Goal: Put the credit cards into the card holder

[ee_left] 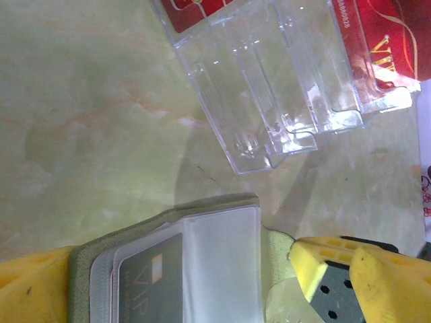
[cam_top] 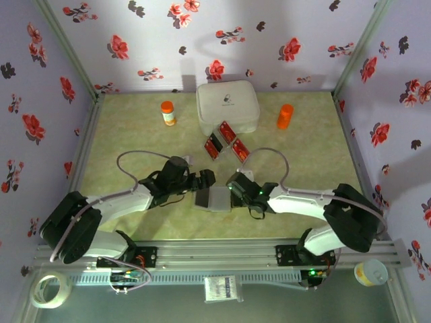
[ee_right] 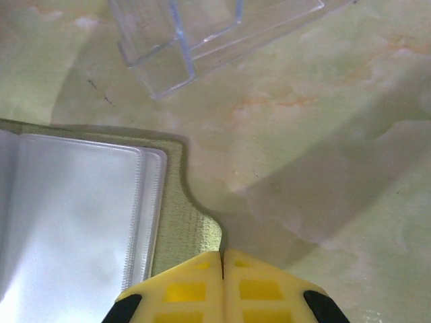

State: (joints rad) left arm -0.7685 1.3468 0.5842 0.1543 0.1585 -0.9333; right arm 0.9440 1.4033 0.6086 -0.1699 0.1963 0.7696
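One dark VIP card [ee_left: 151, 286] in open olive card holder [ee_left: 215, 256]; L fingers [ee_left: 380, 282] spread, R fingers [ee_right: 262, 289] pinching edge.

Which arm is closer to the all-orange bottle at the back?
Right. The right gripper is at the card holder, near-left of the orange bottle; the left gripper is further left.
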